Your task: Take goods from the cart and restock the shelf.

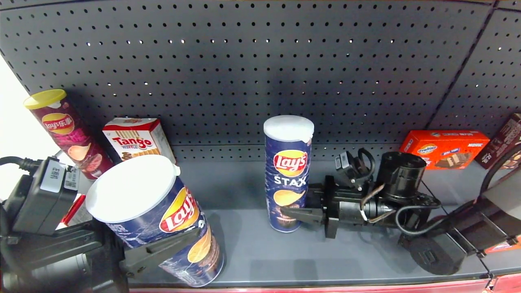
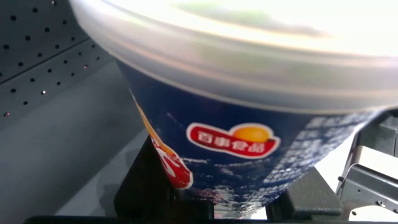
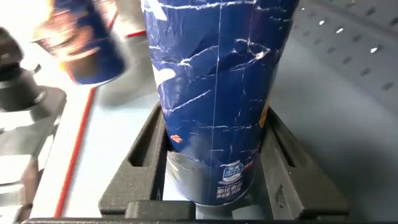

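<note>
Two blue chips cans with white lids are in play. One stands upright (image 1: 288,175) on the grey shelf (image 1: 252,252) near its middle, and my right gripper (image 1: 295,203) reaches in from the right, shut on its lower part. The right wrist view has this can (image 3: 214,93) between both fingers (image 3: 146,155), which press its sides. The other blue can (image 1: 163,219) is tilted at the shelf's front left, with my left gripper (image 1: 163,246) shut on its lower half. In the left wrist view its lid and body (image 2: 249,143) loom close between the dark fingers (image 2: 140,186).
A maroon chips can (image 1: 65,130) and a wafer box (image 1: 136,140) lean at the back left. An orange box (image 1: 443,148) and a dark brown box (image 1: 504,142) sit at the back right. Pegboard (image 1: 260,61) backs the shelf. Bare shelf lies between the two blue cans.
</note>
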{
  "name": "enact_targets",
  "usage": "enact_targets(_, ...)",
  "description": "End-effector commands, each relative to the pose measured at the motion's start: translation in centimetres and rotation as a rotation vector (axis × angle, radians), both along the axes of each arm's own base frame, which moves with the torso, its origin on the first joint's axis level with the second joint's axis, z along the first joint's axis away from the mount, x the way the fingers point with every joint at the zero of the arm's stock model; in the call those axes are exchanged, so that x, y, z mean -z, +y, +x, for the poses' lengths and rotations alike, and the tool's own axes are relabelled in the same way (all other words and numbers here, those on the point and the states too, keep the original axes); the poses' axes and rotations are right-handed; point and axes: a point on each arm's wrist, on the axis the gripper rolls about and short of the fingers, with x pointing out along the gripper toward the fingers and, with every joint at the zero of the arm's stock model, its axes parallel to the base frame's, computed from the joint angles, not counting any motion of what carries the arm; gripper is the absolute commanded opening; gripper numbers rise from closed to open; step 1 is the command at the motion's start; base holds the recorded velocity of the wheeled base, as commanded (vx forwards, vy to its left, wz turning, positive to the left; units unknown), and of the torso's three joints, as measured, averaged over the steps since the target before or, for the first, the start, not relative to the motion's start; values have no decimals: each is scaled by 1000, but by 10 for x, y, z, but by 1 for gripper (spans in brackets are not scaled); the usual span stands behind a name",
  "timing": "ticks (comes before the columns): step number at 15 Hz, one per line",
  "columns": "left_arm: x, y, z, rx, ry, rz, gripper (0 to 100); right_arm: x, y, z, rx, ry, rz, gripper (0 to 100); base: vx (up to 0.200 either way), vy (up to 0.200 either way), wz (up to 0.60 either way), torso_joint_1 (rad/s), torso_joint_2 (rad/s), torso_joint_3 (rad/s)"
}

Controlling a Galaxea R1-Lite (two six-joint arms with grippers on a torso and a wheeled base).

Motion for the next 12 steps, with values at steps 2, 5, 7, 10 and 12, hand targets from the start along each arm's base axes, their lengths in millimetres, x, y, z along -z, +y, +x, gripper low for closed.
enact_targets(2,0,0,0,-2,-1,0,0,-1,-6,-26,-19,-4,-1,0,0,0,0,0,0,0)
enact_targets(5,-1,1,-2,-2,-5,-2,0,4,-7,-26,20,-34,-19,0,0,0,0,0,0,0)
enact_targets(7,-1,1,-2,-3,-6,-3,0,11,-8,-28,22,-17,-37,0,0,0,0,0,0,0)
enact_targets(10,-1,1,-3,-6,-8,-3,0,12,-8,-30,21,-15,-39,0,0,0,0,0,0,0)
enact_targets(12,-1,1,-3,-8,-8,-3,0,13,-3,-36,-1,-9,-43,0,0,0,0,0,0,0)
